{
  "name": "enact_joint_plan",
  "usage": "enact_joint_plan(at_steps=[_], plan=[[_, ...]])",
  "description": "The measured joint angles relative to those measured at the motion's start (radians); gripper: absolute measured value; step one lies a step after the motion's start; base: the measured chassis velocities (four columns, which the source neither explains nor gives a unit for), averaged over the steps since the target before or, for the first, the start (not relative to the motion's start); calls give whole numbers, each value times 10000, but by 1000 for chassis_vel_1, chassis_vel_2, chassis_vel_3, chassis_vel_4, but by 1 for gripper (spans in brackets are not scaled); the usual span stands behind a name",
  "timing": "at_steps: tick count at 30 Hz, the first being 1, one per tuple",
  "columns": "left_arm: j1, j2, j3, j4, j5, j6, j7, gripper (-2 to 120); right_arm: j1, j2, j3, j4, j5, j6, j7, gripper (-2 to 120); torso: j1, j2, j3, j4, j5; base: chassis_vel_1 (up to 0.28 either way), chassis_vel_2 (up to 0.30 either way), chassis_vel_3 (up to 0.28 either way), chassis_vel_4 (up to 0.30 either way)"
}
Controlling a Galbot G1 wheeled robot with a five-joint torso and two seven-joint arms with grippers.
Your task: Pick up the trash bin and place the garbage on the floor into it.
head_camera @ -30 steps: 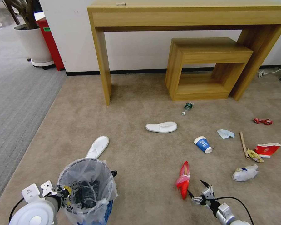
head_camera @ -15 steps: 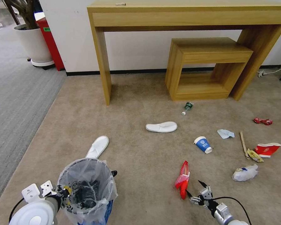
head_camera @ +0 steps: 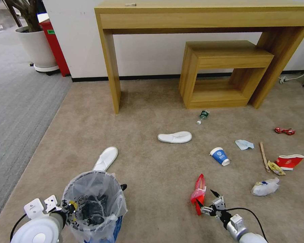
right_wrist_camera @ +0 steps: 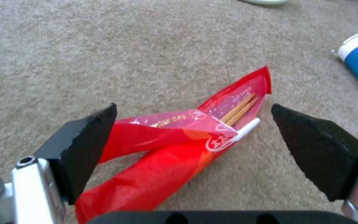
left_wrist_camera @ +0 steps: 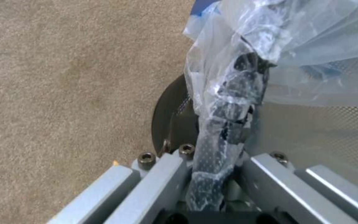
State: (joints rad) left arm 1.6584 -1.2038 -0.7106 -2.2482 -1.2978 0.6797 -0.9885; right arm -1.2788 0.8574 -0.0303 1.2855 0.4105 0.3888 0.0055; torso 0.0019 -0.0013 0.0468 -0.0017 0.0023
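The trash bin (head_camera: 94,202), dark wire lined with a clear bag, hangs at lower left with my left gripper (head_camera: 68,206) shut on its rim (left_wrist_camera: 222,130). My right gripper (head_camera: 205,198) is open low over the beige floor (head_camera: 152,168), its black fingertips (right_wrist_camera: 92,133) either side of a red wrapper (head_camera: 198,194) (right_wrist_camera: 166,149) with wooden sticks inside. Other garbage lies around: two white slippers (head_camera: 174,137) (head_camera: 105,158), a blue cup (head_camera: 220,156), a red cup (head_camera: 289,161), a tissue (head_camera: 244,144), a stick (head_camera: 263,153) and a crumpled white plastic bag.
A wooden desk (head_camera: 206,17) and a low wooden shelf (head_camera: 223,72) stand against the far wall. A small green bottle (head_camera: 203,115) and a red wrapper (head_camera: 284,131) lie farther off. A grey ribbed carpet (head_camera: 17,101), a potted plant (head_camera: 35,44) and a red box (head_camera: 55,47) are on the left.
My right gripper has slid left toward the red wrapper and now straddles its near end. The bin and left gripper have stayed put.
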Motion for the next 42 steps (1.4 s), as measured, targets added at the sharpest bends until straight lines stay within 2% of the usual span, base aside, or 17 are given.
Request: enact_joint_plan(at_steps=[12,19,34,42], plan=[[70,37,-15,-39,-6,0,2,0,-194,135,-95,-7,312,-413,309,96,0,0,0,-2,-3,0,0,0,0],[97,8,-16,-31,8,-8,2,0,-288,113,-89,363,691,-1473,802,96,0,0,0,-1,1,0,0,0,0],[182,-26,-31,-77,51,-16,4,0,82,-27,-316,729,1365,-2535,1090,96,0,0,0,-1,-1,0,0,0,0],[205,-122,-14,-45,196,-35,35,0,249,-191,-348,1121,1710,-3525,1279,93,0,0,0,0,3,0,0,0,0]])
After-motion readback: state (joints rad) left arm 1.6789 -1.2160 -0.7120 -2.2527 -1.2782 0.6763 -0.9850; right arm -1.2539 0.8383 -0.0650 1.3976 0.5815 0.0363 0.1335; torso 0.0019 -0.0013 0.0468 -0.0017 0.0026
